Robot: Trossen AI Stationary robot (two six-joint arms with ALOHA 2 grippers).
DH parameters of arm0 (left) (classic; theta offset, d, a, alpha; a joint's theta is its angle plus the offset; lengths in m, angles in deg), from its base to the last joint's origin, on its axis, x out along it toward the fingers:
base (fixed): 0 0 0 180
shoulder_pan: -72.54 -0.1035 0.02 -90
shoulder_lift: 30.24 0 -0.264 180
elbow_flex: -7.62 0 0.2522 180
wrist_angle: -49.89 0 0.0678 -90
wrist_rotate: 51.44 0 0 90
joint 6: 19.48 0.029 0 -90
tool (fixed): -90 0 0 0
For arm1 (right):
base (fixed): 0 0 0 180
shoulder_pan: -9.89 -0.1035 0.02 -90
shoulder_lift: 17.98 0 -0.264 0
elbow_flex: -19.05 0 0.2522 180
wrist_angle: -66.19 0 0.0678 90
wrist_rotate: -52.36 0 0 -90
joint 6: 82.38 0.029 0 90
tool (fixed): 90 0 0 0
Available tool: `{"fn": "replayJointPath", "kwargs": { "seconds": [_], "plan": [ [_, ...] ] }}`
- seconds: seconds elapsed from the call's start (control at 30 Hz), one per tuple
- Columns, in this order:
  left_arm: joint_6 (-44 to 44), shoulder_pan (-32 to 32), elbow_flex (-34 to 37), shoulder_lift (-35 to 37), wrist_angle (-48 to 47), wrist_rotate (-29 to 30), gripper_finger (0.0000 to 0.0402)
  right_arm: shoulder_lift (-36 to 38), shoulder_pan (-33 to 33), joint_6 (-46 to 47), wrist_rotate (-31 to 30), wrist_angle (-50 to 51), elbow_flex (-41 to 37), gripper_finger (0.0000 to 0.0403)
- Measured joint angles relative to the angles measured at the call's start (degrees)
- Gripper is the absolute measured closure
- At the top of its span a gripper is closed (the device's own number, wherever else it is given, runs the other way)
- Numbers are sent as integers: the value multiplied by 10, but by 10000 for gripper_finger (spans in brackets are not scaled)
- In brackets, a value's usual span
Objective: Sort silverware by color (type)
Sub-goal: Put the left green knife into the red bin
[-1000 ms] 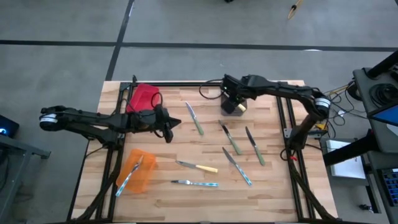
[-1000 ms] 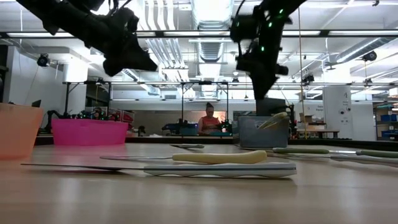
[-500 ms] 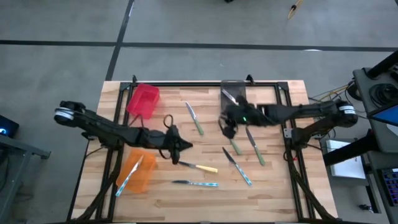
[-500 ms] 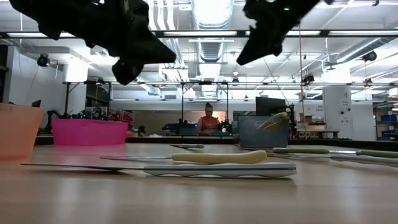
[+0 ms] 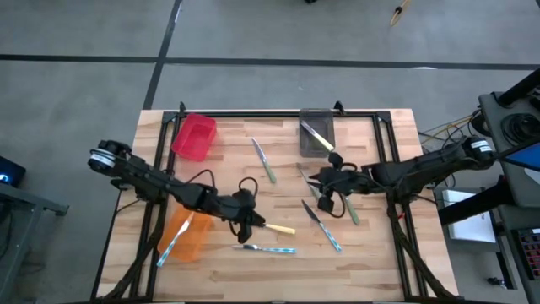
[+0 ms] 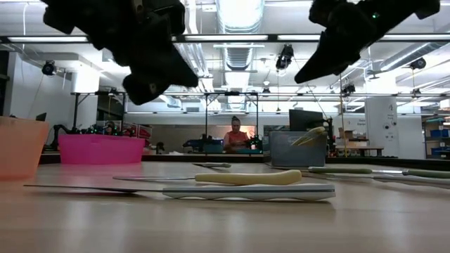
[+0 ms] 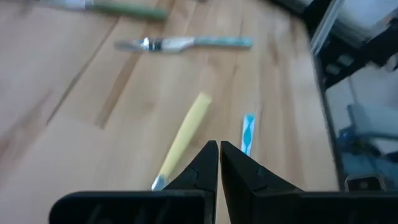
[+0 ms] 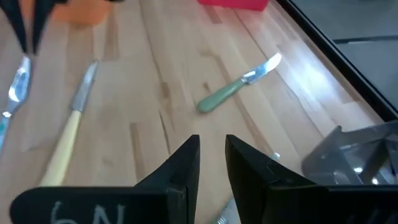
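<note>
Steel blades, yellow-handled knife [image 5: 272, 226], green-handled knife [image 5: 265, 161]

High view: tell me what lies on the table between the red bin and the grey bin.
In the high view, one green-handled knife lies on the wood between the red bin and the grey bin, touching neither.

We see the right gripper [image 8: 211, 163] with its fingers [image 8: 181, 167] slightly parted and nothing between them, over the wooden table [image 8: 143, 93]. A green-handled knife [image 8: 237, 86] lies beyond it. A yellow-handled knife [image 8: 69, 132] lies apart from it, near an orange bin [image 8: 81, 11]. A red bin [image 8: 233, 3] sits farther off; a grey bin [image 8: 357, 155] is close by.
</note>
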Motion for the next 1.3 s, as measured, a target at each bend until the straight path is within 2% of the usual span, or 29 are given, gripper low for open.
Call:
{"fn": "replayJointPath", "kwargs": {
  "seconds": [0.27,0.5,0.7,1.03,1.3],
  "plan": [
    [-24,21,-26,-17,-57,0,402,8,-29,-25,0,-60,-14,335],
    [-30,35,-44,-48,-58,0,402,7,-51,-83,5,-128,-15,335],
    [-33,45,-73,-84,-60,0,402,1,-52,-83,5,-159,-15,335],
    [-41,59,-101,-108,-71,1,402,-48,-47,-83,1,-242,-15,335],
    [-68,62,-100,-111,-74,5,402,-100,-20,-52,0,-244,13,335]
  ]
}}
